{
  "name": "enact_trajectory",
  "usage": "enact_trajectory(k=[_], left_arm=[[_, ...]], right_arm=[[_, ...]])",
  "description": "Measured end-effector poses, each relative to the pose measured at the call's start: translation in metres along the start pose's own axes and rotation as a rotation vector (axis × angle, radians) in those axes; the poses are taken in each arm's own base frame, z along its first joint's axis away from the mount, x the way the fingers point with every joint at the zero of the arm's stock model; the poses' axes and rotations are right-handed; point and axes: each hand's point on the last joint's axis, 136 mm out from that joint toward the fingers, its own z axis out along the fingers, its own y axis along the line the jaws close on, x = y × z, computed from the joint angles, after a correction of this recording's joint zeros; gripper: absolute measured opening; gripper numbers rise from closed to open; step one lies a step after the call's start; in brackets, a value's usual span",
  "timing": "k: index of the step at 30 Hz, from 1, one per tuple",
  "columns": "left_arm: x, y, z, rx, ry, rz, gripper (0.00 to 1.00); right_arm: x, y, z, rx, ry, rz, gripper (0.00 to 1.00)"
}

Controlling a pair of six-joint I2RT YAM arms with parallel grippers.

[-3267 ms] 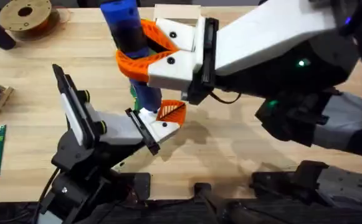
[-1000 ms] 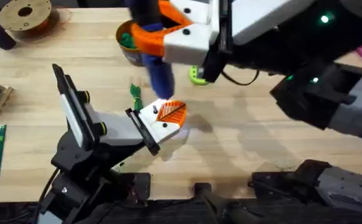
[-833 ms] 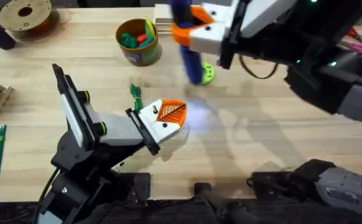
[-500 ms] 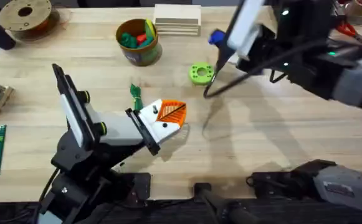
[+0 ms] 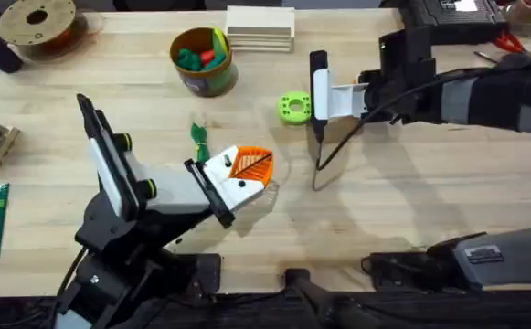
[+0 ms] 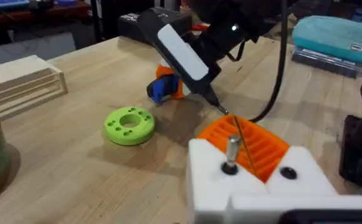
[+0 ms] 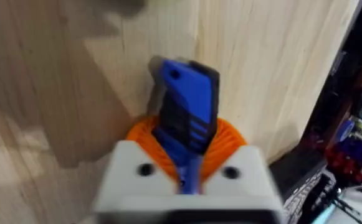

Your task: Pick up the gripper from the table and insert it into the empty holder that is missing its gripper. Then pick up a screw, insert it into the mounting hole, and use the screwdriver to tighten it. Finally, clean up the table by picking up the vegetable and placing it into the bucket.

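The right gripper (image 7: 187, 168) is clamped on the screwdriver (image 7: 185, 118), the blue body squeezed between the two orange pads (image 7: 227, 142). Half a second ago it was up high over the right-middle of the table; now it's been brought down and turned so the white mount (image 5: 338, 99) lies nearly level, just right of the lime-green ring (image 5: 293, 108). In the left wrist view the blue end of the screwdriver (image 6: 163, 88) is seen low by the table (image 5: 402, 192), beyond the ring (image 6: 129, 125).

The left gripper (image 5: 243, 178) hasn't moved at all across the frames. It's parked left of centre, and whether its fingers are apart or together can't be told. Its orange tip (image 6: 246, 144) is seated on the white holder (image 6: 255, 186), with a screw (image 6: 231, 151) standing upright in the mounting hole, not driven down flush.

The vegetable (image 5: 198, 139) is lying on the table just to the far-left of the left gripper, same spot as before. The bucket (image 5: 201, 62) sits further back, with green, red and yellow pieces showing in it, and a pale wooden slatted box is just to its right.
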Motion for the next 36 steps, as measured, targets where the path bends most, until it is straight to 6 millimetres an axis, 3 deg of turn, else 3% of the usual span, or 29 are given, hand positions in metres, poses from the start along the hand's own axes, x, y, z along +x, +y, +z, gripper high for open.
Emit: enact_trajectory(k=[5,6,7,15,18,19,20,27,32,36], left_arm=[[0.000,0.000,0.000,0.000,0.000,0.000,0.010],[0.000,0.000,0.000,0.000,0.000,0.000,0.010],[0.000,0.000,0.000,0.000,0.000,0.000,0.010],[0.000,0.000,0.000,0.000,0.000,0.003,0.032],[0.000,0.000,0.000,0.000,0.000,0.004,0.468],[0.000,0.000,0.000,0.000,0.000,0.003,0.917],[0.000,0.000,0.000,0.000,0.000,0.003,0.968],[-0.003,0.003,0.000,-0.015,-0.011,0.009,0.987],[-0.004,0.018,-0.003,-0.115,0.003,-0.051,0.987],[-0.007,0.035,-0.023,-0.278,0.134,-0.155,0.987]], right_arm=[[-0.002,-0.012,-0.003,0.016,-0.005,0.011,0.790],[-0.002,-0.016,-0.005,0.025,-0.005,0.020,0.882],[-0.002,-0.016,-0.007,0.019,-0.006,0.041,0.908],[-0.007,-0.015,-0.028,0.019,-0.021,0.318,0.917],[-0.013,-0.021,-0.051,0.042,-0.046,0.439,0.917],[-0.020,-0.029,-0.080,0.074,-0.086,0.569,0.917],[-0.022,-0.031,-0.088,0.083,-0.102,0.605,0.917],[-0.038,-0.041,-0.136,0.136,-0.208,0.785,0.917],[-0.040,-0.042,-0.150,0.147,-0.234,0.826,0.917],[-0.038,-0.039,-0.154,0.137,-0.233,0.863,0.917]])
